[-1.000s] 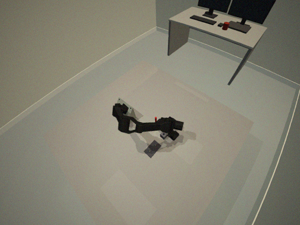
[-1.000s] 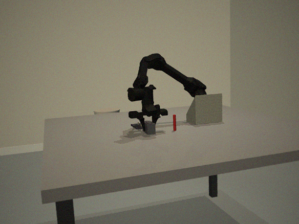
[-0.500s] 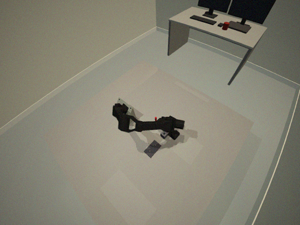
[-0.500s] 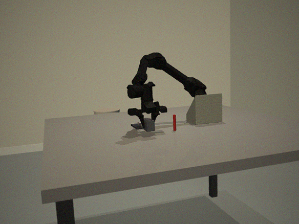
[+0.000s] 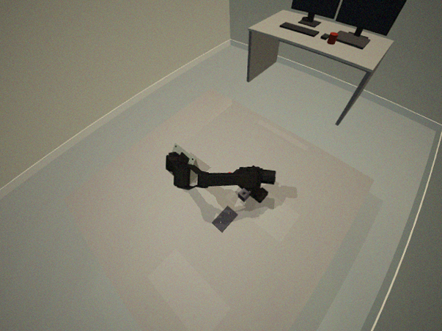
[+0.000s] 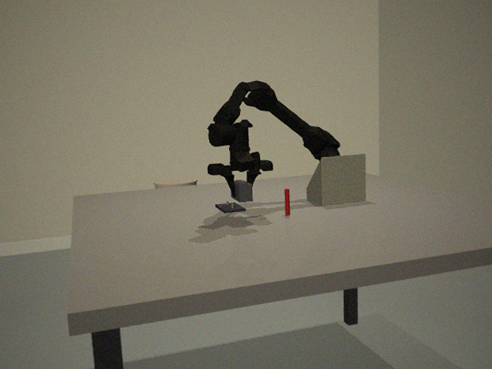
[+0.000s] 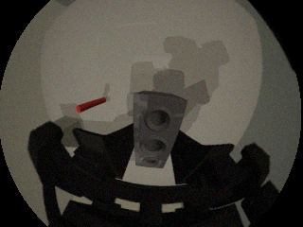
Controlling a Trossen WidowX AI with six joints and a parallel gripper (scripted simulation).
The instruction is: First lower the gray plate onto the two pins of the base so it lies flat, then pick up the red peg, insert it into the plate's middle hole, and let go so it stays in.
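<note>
My gripper [image 6: 241,193] [image 7: 154,124] is shut on the gray plate [image 5: 245,196] [image 6: 244,192] [image 7: 143,124], a thick block with a row of holes facing up. The plate hangs in the air above the table. The dark base [image 5: 224,218] [image 6: 224,209] lies flat on the table with its two short pins upright. It is near the plate but not under it in the top view, and hidden in the wrist view. The red peg [image 6: 287,202] [image 7: 91,104] stands upright on the table, apart from the gripper; in the top view it is hidden by the arm.
A pale wedge-shaped block [image 6: 343,178] stands by the arm's root, to the right of the peg in the exterior view. A desk [image 5: 272,28] with monitors and a red cup [image 5: 332,38] stands far off in the room.
</note>
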